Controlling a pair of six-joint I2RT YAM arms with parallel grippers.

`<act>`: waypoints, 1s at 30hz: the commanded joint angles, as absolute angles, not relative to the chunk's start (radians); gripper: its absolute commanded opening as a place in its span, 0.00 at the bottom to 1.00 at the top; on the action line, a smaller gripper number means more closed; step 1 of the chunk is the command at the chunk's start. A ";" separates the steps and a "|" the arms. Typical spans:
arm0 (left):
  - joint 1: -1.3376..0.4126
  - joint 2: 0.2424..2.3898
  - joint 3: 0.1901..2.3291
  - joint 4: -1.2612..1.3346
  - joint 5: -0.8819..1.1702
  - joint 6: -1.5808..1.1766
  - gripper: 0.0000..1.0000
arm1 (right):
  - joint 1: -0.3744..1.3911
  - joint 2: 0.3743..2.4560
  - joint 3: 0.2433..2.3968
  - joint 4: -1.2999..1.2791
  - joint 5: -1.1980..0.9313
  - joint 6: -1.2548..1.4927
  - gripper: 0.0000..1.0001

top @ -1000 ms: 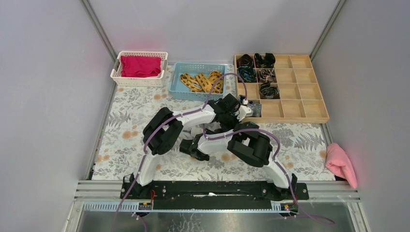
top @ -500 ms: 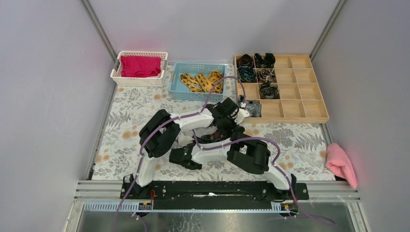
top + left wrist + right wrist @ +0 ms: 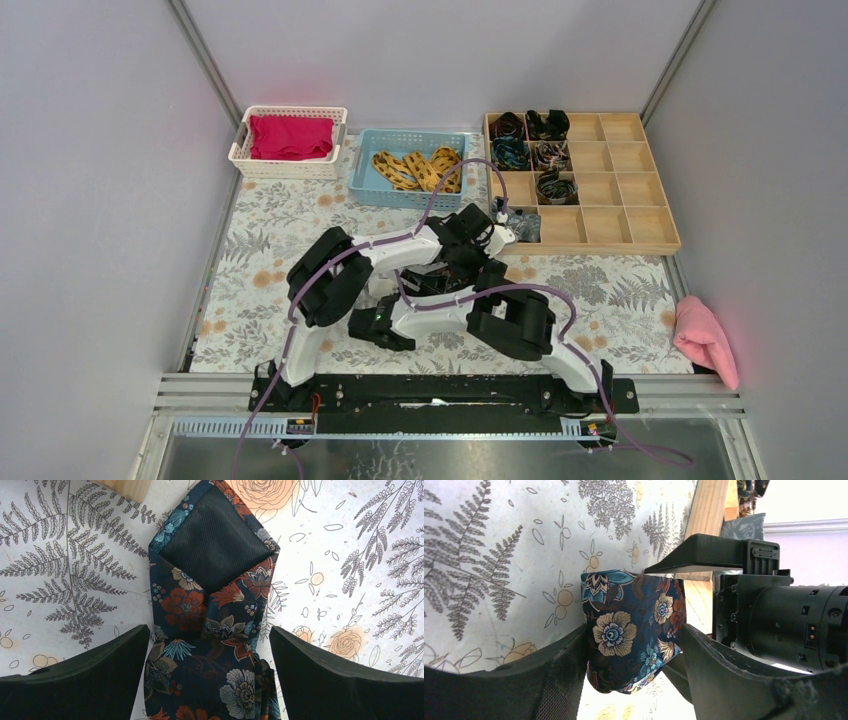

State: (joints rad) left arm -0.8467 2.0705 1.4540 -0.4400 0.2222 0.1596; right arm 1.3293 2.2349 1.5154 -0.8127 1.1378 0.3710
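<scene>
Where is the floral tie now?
In both wrist views the floral tie is on the tablecloth, between the fingers of the left tool and right tool, its tip near a wooden tray corner.

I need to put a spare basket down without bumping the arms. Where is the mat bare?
Bare mat lies on the left, from the white basket down to the near edge, and at the right front, below the wooden tray and beside the pink cloth. It is crowded in the middle, where the left gripper and right gripper sit at the necktie.
</scene>
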 commanded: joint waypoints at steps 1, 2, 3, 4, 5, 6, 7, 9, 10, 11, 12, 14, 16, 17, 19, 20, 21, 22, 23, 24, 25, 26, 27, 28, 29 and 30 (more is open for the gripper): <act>-0.833 2.095 1.399 -0.505 0.196 0.147 0.99 | 1.338 2.295 1.577 -0.944 1.233 0.465 0.72; -0.830 2.095 1.398 -0.506 0.203 0.148 0.99 | 1.336 2.302 1.576 -0.948 1.229 0.468 0.72; -0.829 2.095 1.398 -0.507 0.210 0.149 0.99 | 1.334 2.306 1.572 -0.944 1.228 0.468 0.73; -0.827 2.094 1.399 -0.506 0.212 0.146 0.99 | 1.328 2.308 1.564 -0.938 1.225 0.469 0.73; -0.826 2.096 1.400 -0.508 0.222 0.147 0.98 | 1.320 2.309 1.560 -0.937 1.219 0.471 0.73; -0.825 2.097 1.401 -0.509 0.226 0.147 0.98 | 1.312 2.309 1.554 -0.938 1.215 0.471 0.72; -0.825 2.096 1.401 -0.510 0.231 0.147 0.98 | 1.305 2.306 1.550 -0.938 1.218 0.471 0.72; -0.825 2.098 1.410 -0.524 0.241 0.149 0.97 | 1.296 2.300 1.543 -0.940 1.218 0.467 0.72; -0.825 2.097 1.411 -0.526 0.239 0.149 0.97 | 1.290 2.302 1.545 -0.954 1.219 0.476 0.72; -0.825 2.096 1.413 -0.530 0.241 0.151 0.97 | 1.283 2.309 1.552 -0.972 1.220 0.485 0.71; -0.825 2.095 1.413 -0.531 0.238 0.149 0.97 | 1.275 2.319 1.559 -0.995 1.225 0.503 0.71; -0.823 2.095 1.418 -0.538 0.245 0.153 0.96 | 1.258 2.341 1.577 -1.044 1.237 0.536 0.69; -0.824 2.095 1.424 -0.546 0.237 0.150 0.96 | 1.246 2.354 1.580 -1.075 1.252 0.562 0.66; -0.824 2.096 1.427 -0.551 0.236 0.150 0.96 | 1.240 2.356 1.578 -1.077 1.250 0.564 0.64; -0.824 2.102 1.440 -0.564 0.236 0.152 0.95 | 1.227 2.350 1.574 -1.072 1.236 0.562 0.61; -0.824 2.106 1.445 -0.571 0.236 0.155 0.95 | 1.221 2.345 1.568 -1.061 1.229 0.552 0.58; -0.824 2.107 1.450 -0.572 0.235 0.155 0.95 | 1.217 2.338 1.563 -1.055 1.225 0.549 0.57; -0.823 2.110 1.455 -0.576 0.234 0.156 0.95 | 1.212 2.334 1.560 -1.051 1.224 0.548 0.57; -0.824 2.112 1.460 -0.578 0.233 0.159 0.94 | 1.209 2.328 1.555 -1.047 1.231 0.548 0.58; -0.824 2.115 1.468 -0.581 0.227 0.160 0.94 | 1.208 2.323 1.549 -1.040 1.235 0.541 0.59; -0.823 2.119 1.477 -0.583 0.222 0.160 0.95 | 1.207 2.317 1.542 -1.021 1.221 0.510 0.56; -0.822 2.124 1.486 -0.587 0.225 0.164 0.95 | 1.206 2.311 1.532 -0.986 1.207 0.479 0.53; -0.822 2.130 1.494 -0.590 0.229 0.168 0.95 | 1.206 2.303 1.525 -0.957 1.195 0.456 0.52; -0.822 2.134 1.501 -0.592 0.231 0.170 0.95 | 1.205 2.296 1.517 -0.933 1.187 0.438 0.51; -0.822 2.138 1.507 -0.596 0.241 0.175 0.95 | 1.201 2.290 1.514 -0.917 1.179 0.432 0.50; -0.822 2.142 1.513 -0.599 0.254 0.179 0.95 | 1.198 2.289 1.517 -0.914 1.171 0.429 0.45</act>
State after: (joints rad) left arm -0.8330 2.0880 1.4967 -0.4969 0.2428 0.1551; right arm 1.2182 2.3455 1.5303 -0.9718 1.2087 0.4690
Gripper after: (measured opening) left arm 0.950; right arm 0.508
